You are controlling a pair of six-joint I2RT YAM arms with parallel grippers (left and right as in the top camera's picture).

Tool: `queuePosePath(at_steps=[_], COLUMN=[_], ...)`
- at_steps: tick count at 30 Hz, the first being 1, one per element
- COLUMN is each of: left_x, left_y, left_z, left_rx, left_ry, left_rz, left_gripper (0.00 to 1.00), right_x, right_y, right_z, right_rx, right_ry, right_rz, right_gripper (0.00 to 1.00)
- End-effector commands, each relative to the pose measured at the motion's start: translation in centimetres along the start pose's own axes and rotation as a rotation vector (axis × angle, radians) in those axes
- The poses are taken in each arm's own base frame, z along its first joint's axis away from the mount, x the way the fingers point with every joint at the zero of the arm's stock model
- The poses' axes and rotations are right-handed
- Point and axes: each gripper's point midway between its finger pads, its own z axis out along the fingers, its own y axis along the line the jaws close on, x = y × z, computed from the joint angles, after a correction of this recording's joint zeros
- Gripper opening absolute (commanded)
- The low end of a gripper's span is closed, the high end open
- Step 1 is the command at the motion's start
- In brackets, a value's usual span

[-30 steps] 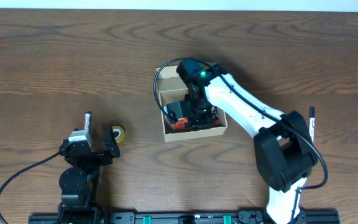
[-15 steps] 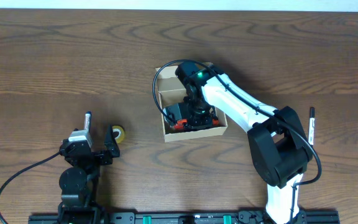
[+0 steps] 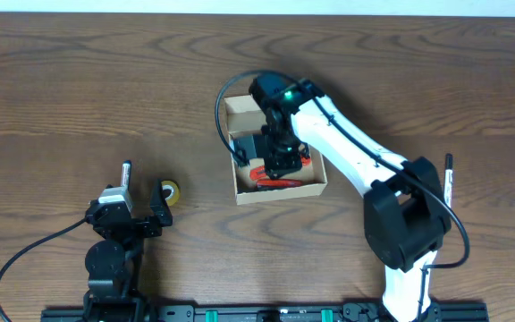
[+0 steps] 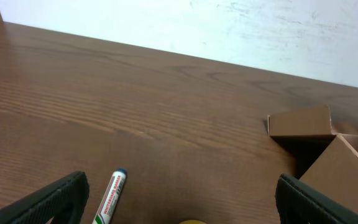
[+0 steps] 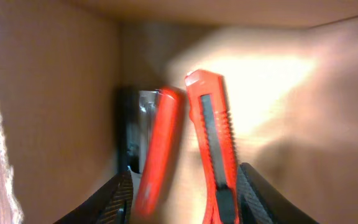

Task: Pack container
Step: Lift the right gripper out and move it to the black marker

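The container (image 3: 280,191) is a tan cardboard box standing open at the table's middle, its flap (image 3: 240,109) folded back. My right gripper (image 3: 280,159) hangs over its inside. In the right wrist view the right gripper (image 5: 182,202) is open, its fingers on either side of a red utility knife (image 5: 215,143) and a blurred red object (image 5: 157,155) lying on the box floor. A black and silver object (image 5: 135,127) lies against the box wall (image 5: 55,93). My left gripper (image 3: 139,204) is open and empty at the front left; the box corner (image 4: 328,149) shows in its view.
A whiteboard marker (image 3: 125,173) with a blue cap (image 4: 114,193) and a small yellow tape roll (image 3: 169,191) lie in front of the left gripper. A white marker with a black cap lies at the right, beside the right arm.
My right gripper has shifted towards the back of the box and risen a little. Red items now show on the box floor in front of it. The left arm has not moved.
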Motion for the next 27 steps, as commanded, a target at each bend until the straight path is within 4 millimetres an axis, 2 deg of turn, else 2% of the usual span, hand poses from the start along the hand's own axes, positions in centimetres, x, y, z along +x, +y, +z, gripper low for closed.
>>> queuePosePath(at_steps=[1,7,8,9,11,13,15,16,19,21,24,27], left_x=[2.0,2.1,2.1,2.0,2.1,2.1,2.1,2.0,2.1,2.1,2.1,2.1], left_y=[0.2,0.2,0.2,0.2,0.2,0.2,0.2,0.2,0.2,0.2,0.2,0.2], left_z=[0.2,0.2,0.2,0.2,0.2,0.2,0.2,0.2,0.2,0.2,0.2,0.2], left_rx=[-0.001,-0.002,-0.002,-0.002,-0.002,-0.002,-0.002,-0.002,-0.002,-0.002,-0.002,-0.002], left_ry=[0.058,0.058,0.058,0.058,0.058,0.058,0.058,0.058,0.058,0.058,0.058,0.058], left_rz=[-0.010,-0.010,-0.010,-0.010,-0.010,-0.010,-0.010,-0.010,-0.010,-0.010,-0.010,-0.010], left_gripper=[0.95,0.95,0.95,0.95,0.95,0.95,0.95,0.95,0.95,0.95,0.95,0.95], right_x=[-1.8,-3.4,-3.6,-3.6,-3.0,-1.3,1.5,3.6,10.4,14.3,18.9,24.5], right_y=[-1.1,-3.2,-3.9,-4.8,-7.0,-9.6,-12.1,-13.2,-14.4,-13.9,-12.4,-9.4], right_z=[-4.2,-7.5,-8.2,-8.8,-10.2,-11.8,-13.6,-14.5,-15.9,-16.0,-15.8,-15.8], right_rx=[0.089,0.188,0.218,0.252,0.345,0.450,0.567,0.624,0.685,0.646,0.549,0.485], right_ry=[-0.067,-0.116,-0.130,-0.138,-0.146,-0.146,-0.142,-0.144,-0.168,-0.190,-0.212,-0.163], right_rz=[-0.015,-0.017,0.010,0.053,0.188,0.358,0.578,0.722,1.125,1.330,1.516,1.784], right_gripper=[0.45,0.46,0.55,0.62,0.64,0.57,0.57,0.59,0.61,0.63,0.62,0.60])
